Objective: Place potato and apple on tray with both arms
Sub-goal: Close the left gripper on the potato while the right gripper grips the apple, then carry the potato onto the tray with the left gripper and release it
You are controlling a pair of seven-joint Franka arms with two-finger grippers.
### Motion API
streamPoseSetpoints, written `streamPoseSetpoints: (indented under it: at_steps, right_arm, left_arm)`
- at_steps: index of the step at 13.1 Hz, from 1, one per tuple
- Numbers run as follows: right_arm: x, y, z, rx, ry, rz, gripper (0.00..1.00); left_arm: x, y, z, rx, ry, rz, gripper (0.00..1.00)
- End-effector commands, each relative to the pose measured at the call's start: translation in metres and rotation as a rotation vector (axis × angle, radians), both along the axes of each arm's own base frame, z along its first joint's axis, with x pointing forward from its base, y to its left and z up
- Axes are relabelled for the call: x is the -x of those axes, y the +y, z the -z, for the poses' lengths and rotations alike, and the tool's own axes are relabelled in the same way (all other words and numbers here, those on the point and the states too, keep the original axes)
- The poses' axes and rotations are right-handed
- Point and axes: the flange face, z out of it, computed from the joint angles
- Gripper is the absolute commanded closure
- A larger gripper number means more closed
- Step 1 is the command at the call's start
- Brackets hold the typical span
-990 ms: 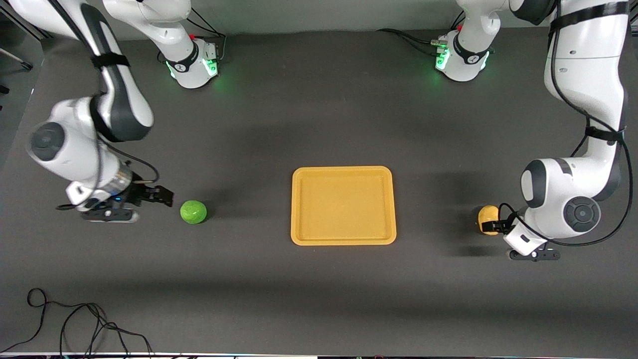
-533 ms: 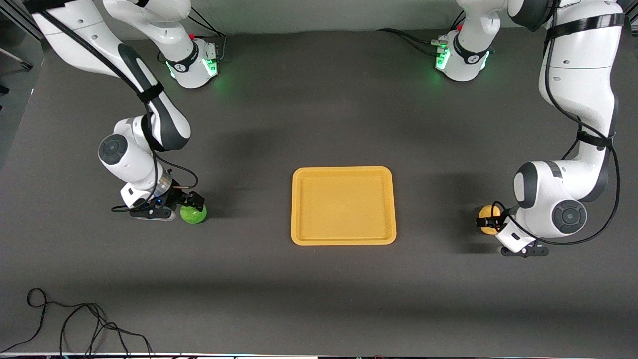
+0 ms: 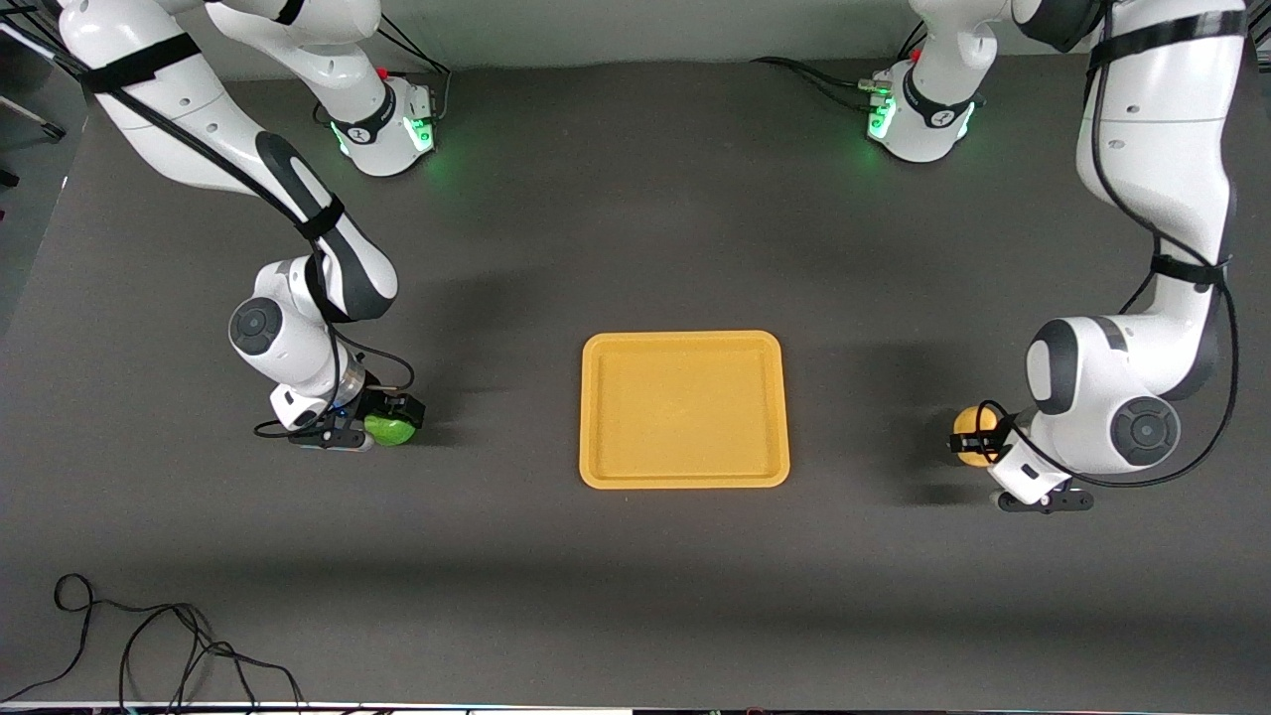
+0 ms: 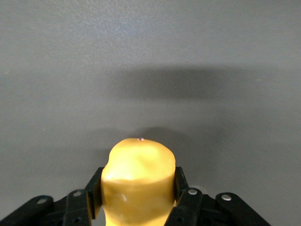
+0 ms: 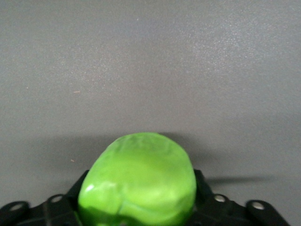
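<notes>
The green apple [image 3: 390, 429] rests on the table toward the right arm's end. My right gripper [image 3: 395, 415] is down at it, open, with a finger on each side; in the right wrist view the apple [image 5: 138, 181] fills the gap between the fingers. The yellow potato [image 3: 971, 429] rests toward the left arm's end. My left gripper [image 3: 978, 443] is shut on it; in the left wrist view both fingers [image 4: 93, 190] press the sides of the potato [image 4: 137, 181]. The yellow-orange tray [image 3: 684, 482] lies between them and holds nothing.
A black cable [image 3: 149, 645] loops on the table near the front camera at the right arm's end. The arm bases [image 3: 382, 124] stand along the table edge farthest from the front camera.
My right arm swung in toward the tray and lowered its gripper around the apple. My left gripper stayed nearly still by the potato, then closed on it.
</notes>
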Motion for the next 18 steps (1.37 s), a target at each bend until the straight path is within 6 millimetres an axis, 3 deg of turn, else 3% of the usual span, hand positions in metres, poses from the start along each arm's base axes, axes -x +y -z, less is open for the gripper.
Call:
streamPoseSetpoints:
  at_steps: [1,3,6,8,10,12,13,18]
  right_arm:
    - [-0.023,0.003,-0.028,0.005,0.014,0.012,0.57]
    - [-0.039,0.002,-0.075,0.026,0.083,0.007,0.70]
    - [-0.055,0.000,-0.140,0.045,0.131,0.005,0.70]
    - [-0.068,-0.002,-0.173,0.051,0.157,0.004,0.70]
    - [-0.076,0.001,-0.207,0.044,0.189,0.011,0.70]
    - [-0.082,0.014,-0.232,0.034,0.180,-0.006,0.71]
    - [-0.083,0.014,-0.235,0.033,0.174,-0.006,0.71]
    - [-0.084,0.016,-0.230,0.033,0.182,-0.008,0.71]
  left_arm:
    - [0.017,-0.041,-0.090,0.066,0.021,-0.025,0.71]
    - [0.031,-0.105,-0.120,0.083,0.035,-0.076,0.71]
    - [0.048,-0.214,-0.115,0.061,-0.009,-0.140,0.71]
    - [0.056,-0.270,-0.095,0.061,-0.075,-0.196,0.71]
    - [0.068,-0.312,-0.061,0.060,-0.100,-0.211,0.70]
    - [0.072,-0.327,-0.024,0.042,-0.107,-0.229,0.66]
    - [0.078,-0.338,-0.007,0.029,-0.109,-0.219,0.65]
    - [0.084,-0.340,0.025,-0.022,-0.107,-0.182,0.60]
